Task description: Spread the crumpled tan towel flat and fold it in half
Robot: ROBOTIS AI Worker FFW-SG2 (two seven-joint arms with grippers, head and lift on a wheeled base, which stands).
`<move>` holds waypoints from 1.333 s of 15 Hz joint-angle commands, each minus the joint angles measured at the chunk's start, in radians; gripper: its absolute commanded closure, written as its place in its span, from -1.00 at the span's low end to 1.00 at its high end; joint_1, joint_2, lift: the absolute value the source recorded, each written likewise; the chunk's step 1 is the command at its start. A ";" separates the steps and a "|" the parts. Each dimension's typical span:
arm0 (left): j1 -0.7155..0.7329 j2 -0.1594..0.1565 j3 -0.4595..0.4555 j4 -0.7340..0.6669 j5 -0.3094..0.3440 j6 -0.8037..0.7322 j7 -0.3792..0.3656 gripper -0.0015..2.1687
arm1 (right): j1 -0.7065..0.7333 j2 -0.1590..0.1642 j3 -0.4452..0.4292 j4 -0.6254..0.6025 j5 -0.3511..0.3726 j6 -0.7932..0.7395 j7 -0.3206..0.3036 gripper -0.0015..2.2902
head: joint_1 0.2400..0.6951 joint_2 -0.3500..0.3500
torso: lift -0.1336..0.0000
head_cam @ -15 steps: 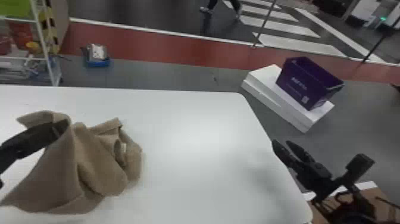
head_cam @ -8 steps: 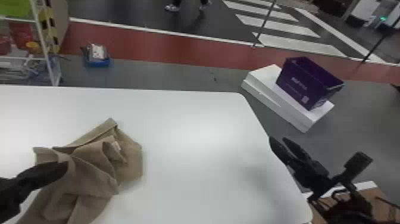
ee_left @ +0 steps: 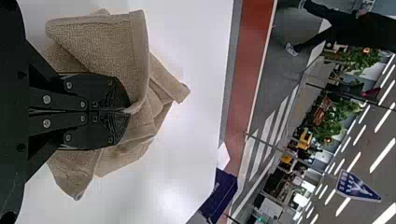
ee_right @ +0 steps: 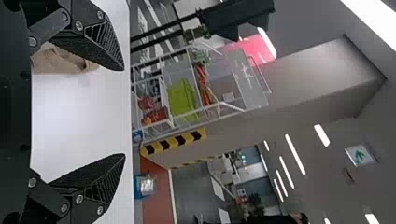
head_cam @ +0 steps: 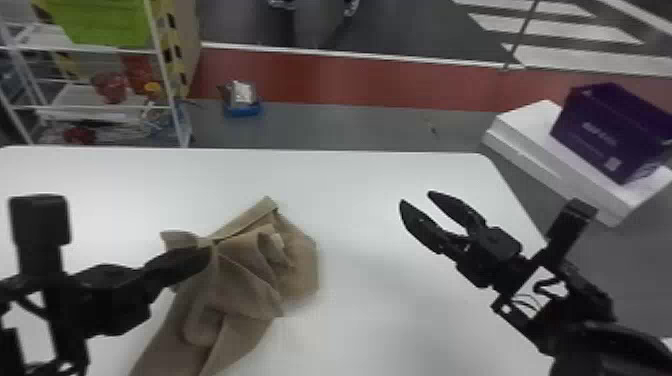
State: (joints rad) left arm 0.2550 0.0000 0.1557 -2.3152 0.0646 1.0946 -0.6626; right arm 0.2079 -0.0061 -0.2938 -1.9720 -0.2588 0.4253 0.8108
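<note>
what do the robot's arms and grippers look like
Left arm and right arm are black, each with a boxy block. Left gripper and right gripper have flat, black, tapered fingers with ribbed sides and silvery screws; dark cables loop on the right arm.

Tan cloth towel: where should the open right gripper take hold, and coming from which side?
Probably the far corner of the tan cloth towel, coming from the robot's right. It juts out beyond the crumpled folds, and the right gripper is on that side, while the left gripper is shut on another fold.
</note>
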 commanded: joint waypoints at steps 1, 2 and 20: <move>0.001 -0.003 0.018 0.008 0.003 -0.003 0.000 0.53 | 0.031 0.007 0.105 -0.016 0.092 -0.003 0.010 -0.76 | 1.00 -0.23 | -0.85; -0.005 -0.003 0.022 0.017 0.004 -0.012 0.000 0.53 | 0.048 0.007 0.137 -0.016 0.124 -0.012 0.024 -0.76 | 1.00 -0.15 | -0.85; -0.046 -0.003 -0.002 0.095 0.011 -0.049 0.018 0.53 | 0.096 0.005 0.455 0.125 0.380 -0.211 -0.015 -0.13 | 1.00 0.57 | -0.85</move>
State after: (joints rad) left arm 0.2083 0.0000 0.1517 -2.2185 0.0752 1.0469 -0.6441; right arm 0.3190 -0.0024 0.1501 -1.8655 0.1033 0.2181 0.7967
